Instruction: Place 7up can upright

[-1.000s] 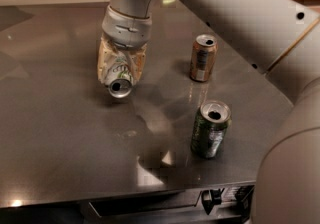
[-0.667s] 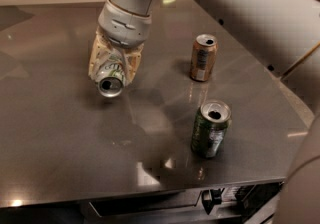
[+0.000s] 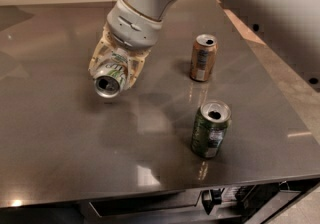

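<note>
The 7up can (image 3: 111,77) is white with green markings and a silver end. It is held in my gripper (image 3: 115,68), tilted, with its opened top facing the camera and down to the left. It hangs above the left middle of the grey table (image 3: 60,133). The gripper's cream fingers (image 3: 97,55) close around the can's body from either side. The arm comes down from the upper right.
A brown can (image 3: 203,58) stands upright at the right back of the table. A dark green can (image 3: 210,129) stands upright nearer the front right. The table's front edge (image 3: 150,193) runs along the bottom, with a dark rack below it.
The gripper with the 7up can has moved to the left and tilted further, so the can's top points more down and left. The two standing cans have not moved.
</note>
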You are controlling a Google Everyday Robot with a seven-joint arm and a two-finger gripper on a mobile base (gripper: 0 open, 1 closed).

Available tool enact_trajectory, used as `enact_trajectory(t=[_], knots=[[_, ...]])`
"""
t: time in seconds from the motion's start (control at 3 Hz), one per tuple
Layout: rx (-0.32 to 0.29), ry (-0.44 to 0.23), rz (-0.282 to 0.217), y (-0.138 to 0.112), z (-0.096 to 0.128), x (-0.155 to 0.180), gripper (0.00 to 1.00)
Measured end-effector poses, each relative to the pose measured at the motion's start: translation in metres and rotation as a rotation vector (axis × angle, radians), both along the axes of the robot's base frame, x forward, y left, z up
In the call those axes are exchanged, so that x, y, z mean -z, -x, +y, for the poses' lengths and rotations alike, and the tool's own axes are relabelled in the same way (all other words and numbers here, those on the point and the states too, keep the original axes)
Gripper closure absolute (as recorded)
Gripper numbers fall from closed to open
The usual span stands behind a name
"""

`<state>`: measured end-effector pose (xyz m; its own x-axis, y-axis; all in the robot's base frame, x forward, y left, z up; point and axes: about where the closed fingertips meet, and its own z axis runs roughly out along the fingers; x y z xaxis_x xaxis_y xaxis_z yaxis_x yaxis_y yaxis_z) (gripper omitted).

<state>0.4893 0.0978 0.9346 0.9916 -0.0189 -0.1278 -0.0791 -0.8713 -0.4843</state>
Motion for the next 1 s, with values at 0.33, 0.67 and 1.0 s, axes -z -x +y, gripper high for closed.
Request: enact_trajectory(t=[0.33,0.67,1.0], knots=[[0.001,-0.004,-0.001,0.000,0.001,0.000,1.00],[0.073,-0.039,0.000,-0.007,0.008,-0.005,1.00],[0.167,-0.072,0.008,-0.019,0.016,-0.013,1.00]])
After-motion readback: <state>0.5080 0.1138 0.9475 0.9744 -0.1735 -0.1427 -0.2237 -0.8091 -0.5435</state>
